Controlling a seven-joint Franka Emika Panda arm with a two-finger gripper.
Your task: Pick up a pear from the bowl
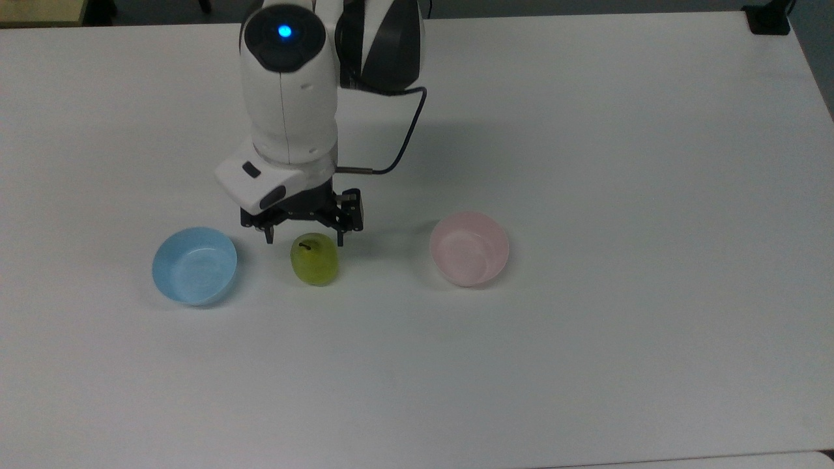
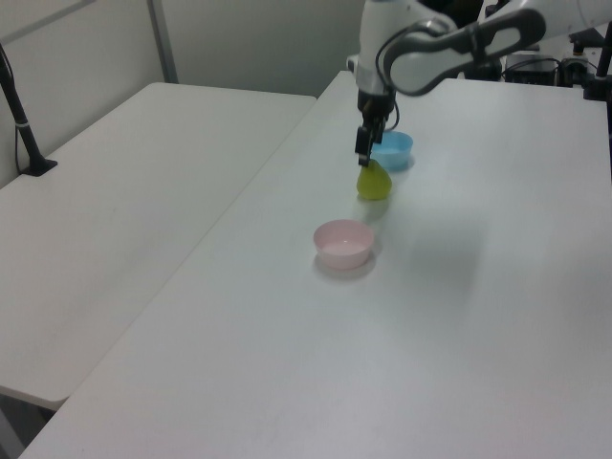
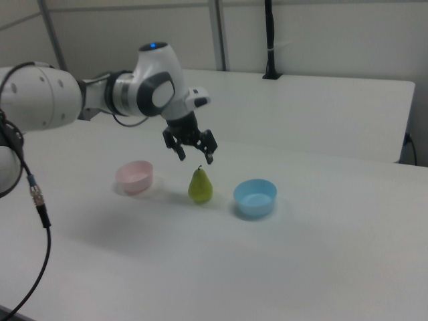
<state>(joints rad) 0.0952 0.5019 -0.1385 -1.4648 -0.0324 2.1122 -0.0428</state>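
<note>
Pear (image 1: pixel 315 260) stands upright on the surface (image 1: pixel 586 358) between the bowls, pink bowl (image 1: pixel 469 248) empty, hand (image 1: pixel 303 238) spread wide just above it, and a low brush could topple it.

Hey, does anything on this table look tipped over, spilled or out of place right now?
Nothing stands out. The pear stands upright on the table between the pink bowl and the blue bowl, both upright and empty. The gripper hangs open just above the pear.
</note>
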